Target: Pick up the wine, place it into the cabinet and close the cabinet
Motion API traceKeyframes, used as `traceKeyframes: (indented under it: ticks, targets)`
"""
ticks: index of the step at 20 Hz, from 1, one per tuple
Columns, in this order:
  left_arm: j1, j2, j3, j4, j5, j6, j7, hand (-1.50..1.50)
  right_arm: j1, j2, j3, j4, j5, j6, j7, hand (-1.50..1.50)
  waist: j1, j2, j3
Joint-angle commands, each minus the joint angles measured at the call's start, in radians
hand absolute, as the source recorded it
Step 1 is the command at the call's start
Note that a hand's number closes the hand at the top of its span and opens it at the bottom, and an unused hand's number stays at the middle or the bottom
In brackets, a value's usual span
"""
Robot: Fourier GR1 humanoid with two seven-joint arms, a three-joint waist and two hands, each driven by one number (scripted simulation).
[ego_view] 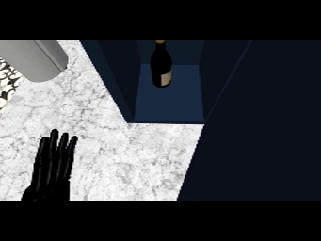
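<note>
Fingers of the left hand are pointing straight up, close together, holding nothing. The hand is resting open at the lower left, over the marble counter. Right hand isn't showing at all, so can't say a thing abt it.

Further out, the wine bottle is standing upright inside the cabinet, toward the back of its blue shelf, w/ nothing touching it. To the right a big dark panel is filling that side of the view. It's prob. the cabinet door hanging open, tho its edges are hard to make out. A grey cylinder is lying at the upper left, well apart from all this.

Looks to me like pick & place are done and the closing step is what's in hand. Next move is calling for a hand to get behind the door's free edge and swing it across the opening w/o clipping the bottle.
</note>
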Motion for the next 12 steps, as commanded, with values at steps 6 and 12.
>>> traceKeyframes:
  ticks: [6,12]
  targets:
    - [0.137,0.097,0.128,-0.045,0.100,-0.133,-0.061,-1.50,-0.125,0.151,0.275,-0.026,0.004,-0.086,0.177,1.50,0.029,-0.001,-0.005]
    - [0.197,0.158,0.210,-0.085,0.170,-0.219,-0.056,-1.50,-0.326,0.233,0.381,0.109,0.080,-0.283,0.213,1.50,0.029,-0.001,-0.004]
